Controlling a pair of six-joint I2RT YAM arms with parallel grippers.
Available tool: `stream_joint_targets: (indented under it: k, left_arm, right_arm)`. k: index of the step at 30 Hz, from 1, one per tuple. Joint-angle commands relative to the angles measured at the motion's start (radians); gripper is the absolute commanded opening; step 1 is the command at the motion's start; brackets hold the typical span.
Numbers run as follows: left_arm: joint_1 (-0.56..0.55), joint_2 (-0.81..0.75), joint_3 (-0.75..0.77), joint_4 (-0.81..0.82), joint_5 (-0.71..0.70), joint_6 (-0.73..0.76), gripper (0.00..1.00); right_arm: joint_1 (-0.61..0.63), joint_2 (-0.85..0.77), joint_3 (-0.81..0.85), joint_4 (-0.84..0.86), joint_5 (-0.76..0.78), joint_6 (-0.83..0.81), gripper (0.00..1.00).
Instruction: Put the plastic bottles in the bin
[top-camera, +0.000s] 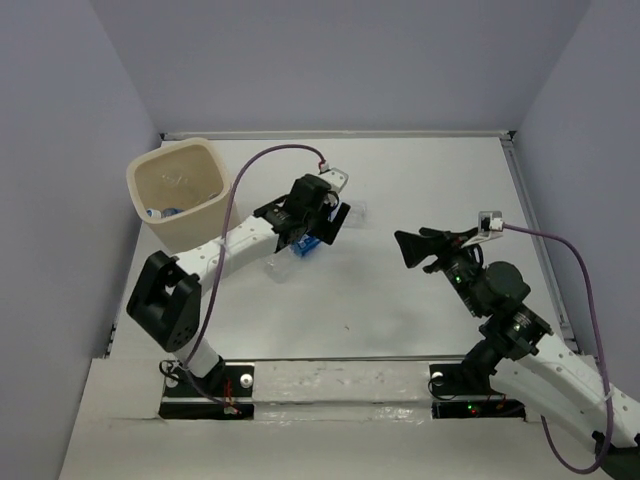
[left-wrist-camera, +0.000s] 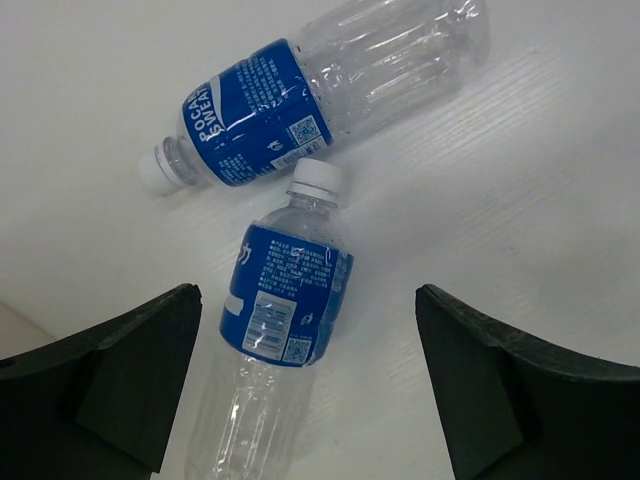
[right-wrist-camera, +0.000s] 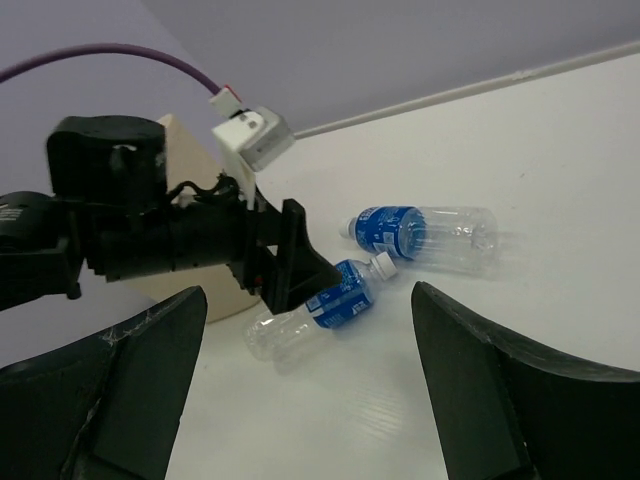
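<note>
We see the left gripper (left-wrist-camera: 308, 300) hanging over the nearer bottle (left-wrist-camera: 288, 310), its jaws wide apart on each side and touching nothing; we judge this is the line-up for a grasp. The second bottle (left-wrist-camera: 330, 90) lies just beyond the first one's white cap (left-wrist-camera: 318, 180). Both are clear, ribbed thin plastic (easy to dent or roll) on the smooth white tabletop (top-camera: 420, 180). The right gripper (top-camera: 402, 250), also parted and empty, is well apart. The cream tapering bin (top-camera: 190, 215) stands at the far left.
</note>
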Motion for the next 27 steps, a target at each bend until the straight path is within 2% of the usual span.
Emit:
stream_joint_targets:
  k: [1, 12, 16, 20, 23, 24, 27]
  left_arm:
    - [0.005, 0.088, 0.076, -0.047, 0.02, 0.153, 0.99]
    - [0.037, 0.275, 0.076, -0.076, -0.024, 0.12, 0.99]
    - [0.036, 0.304, 0.067, -0.084, -0.039, 0.124, 0.89]
    - [0.026, 0.254, 0.061, -0.087, -0.032, 0.124, 0.74]
    - [0.011, 0.166, 0.066, -0.092, 0.008, 0.109, 0.69]
    - [-0.003, 0.107, 0.066, -0.092, 0.049, 0.103, 0.64]
    - [-0.011, -0.034, 0.05, -0.077, 0.114, 0.069, 0.58]
  right_arm:
    - [-0.002, -0.033, -0.001, -0.059, 0.013, -0.007, 0.88]
    - [-0.002, -0.048, 0.011, -0.103, 0.022, -0.032, 0.88]
    - [-0.002, -0.036, 0.029, -0.103, 0.014, -0.05, 0.88]
    - [-0.002, -0.029, 0.037, -0.103, 0.017, -0.059, 0.87]
    - [-0.002, -0.007, 0.046, -0.103, 0.016, -0.066, 0.88]
    - [-0.002, 0.01, 0.055, -0.105, 0.013, -0.069, 0.87]
    - [-0.002, 0.051, 0.077, -0.106, 0.002, -0.099, 0.87]
